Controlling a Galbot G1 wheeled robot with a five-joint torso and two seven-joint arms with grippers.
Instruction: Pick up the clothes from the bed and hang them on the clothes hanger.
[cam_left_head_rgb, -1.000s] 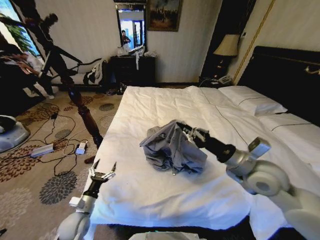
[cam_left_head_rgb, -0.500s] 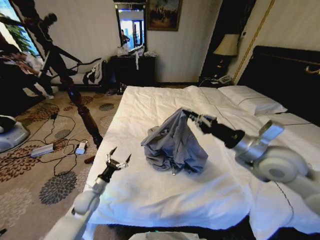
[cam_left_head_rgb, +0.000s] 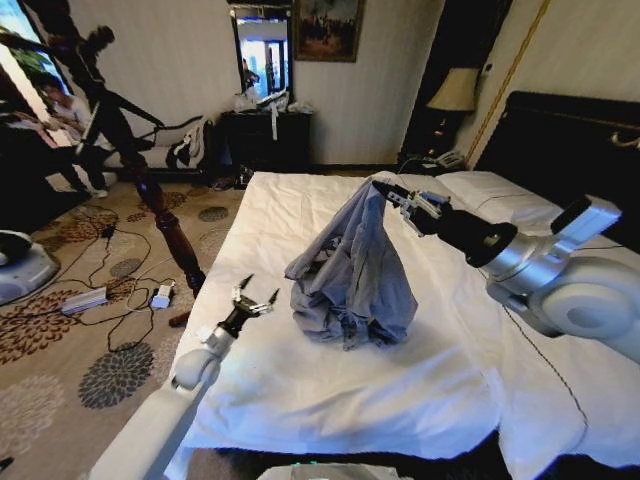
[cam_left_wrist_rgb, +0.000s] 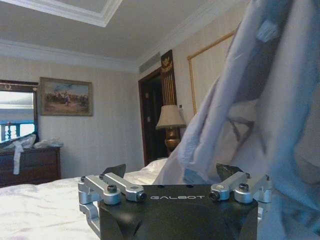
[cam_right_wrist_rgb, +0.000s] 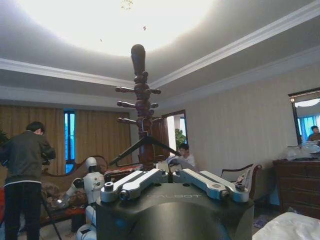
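The bed is filling the middle of the head view, its white sheet rumpled under the clothes. The pale blue-grey shirt is rising in a peak toward 12 o'clock, its lower folds resting on the sheet. The right gripper, reaching in from 3 o'clock, is clenching the shirt's top. The left gripper is moving in at 9 o'clock of the shirt, fingers spread, grasping nothing.

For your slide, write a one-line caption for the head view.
Right gripper lifts the top of the pale blue-grey shirt off the bed; open left gripper moves closer.
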